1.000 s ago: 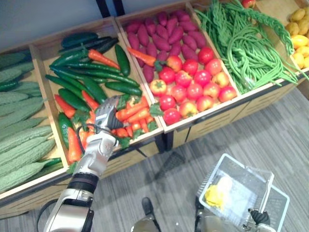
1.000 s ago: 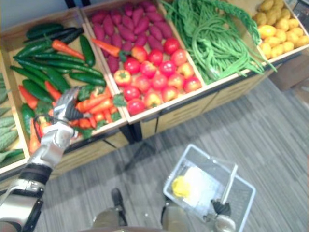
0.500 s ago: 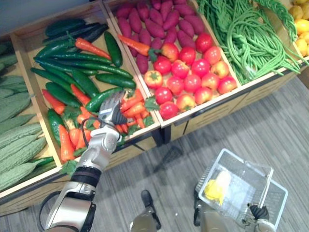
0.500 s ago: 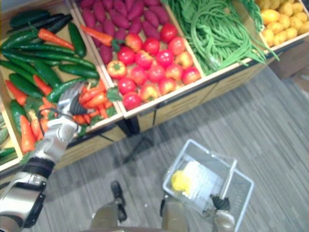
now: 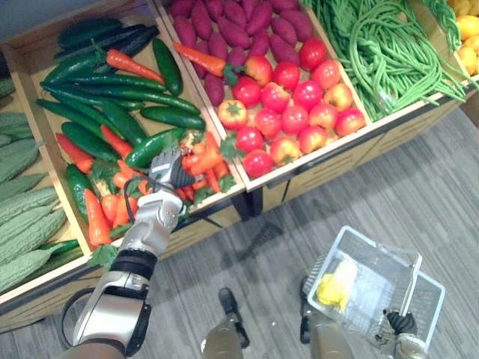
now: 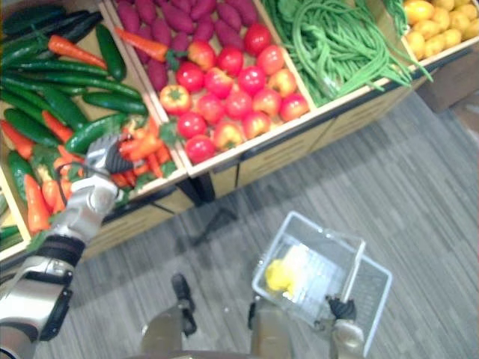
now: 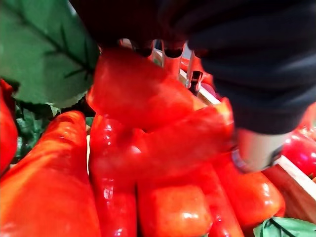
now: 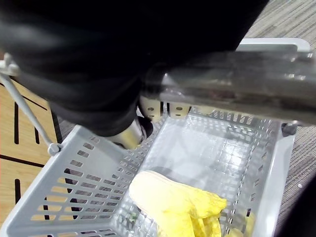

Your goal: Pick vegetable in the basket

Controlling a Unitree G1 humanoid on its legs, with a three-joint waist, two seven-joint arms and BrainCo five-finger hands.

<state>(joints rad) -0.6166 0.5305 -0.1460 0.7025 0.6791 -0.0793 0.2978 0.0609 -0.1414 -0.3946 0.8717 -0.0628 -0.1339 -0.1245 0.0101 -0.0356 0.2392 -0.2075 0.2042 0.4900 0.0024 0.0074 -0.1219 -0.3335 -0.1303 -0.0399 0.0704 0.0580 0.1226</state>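
Note:
My left hand (image 5: 166, 170) reaches into the wooden crate (image 5: 224, 196) of cucumbers and orange-red carrots (image 5: 200, 161). Its fingers curl down onto the carrot pile at the crate's front. Close up, dark fingertips and the thumb (image 7: 254, 148) close round one orange-red carrot (image 7: 148, 94) lying on top of the others. Low on the right, my right hand (image 5: 400, 323) is shut on the handle (image 8: 237, 86) of a pale grey plastic basket (image 5: 374, 241). A yellow vegetable (image 5: 334, 283) lies inside the basket (image 8: 74, 197), seen close as a pale yellow piece (image 8: 173, 200).
Neighbouring crates hold dark cucumbers (image 5: 112, 112), red tomatoes (image 5: 299, 97), purple sweet potatoes (image 5: 239, 30), long green beans (image 5: 382, 52), bitter gourds (image 5: 30, 224) and yellow fruit (image 5: 468, 30). Grey floor (image 5: 419, 187) lies between the stand and the basket.
The left hand's fingers, straight before, have curled down onto the carrots. The view has shifted, so the crates sit higher. The right hand still holds the basket handle.

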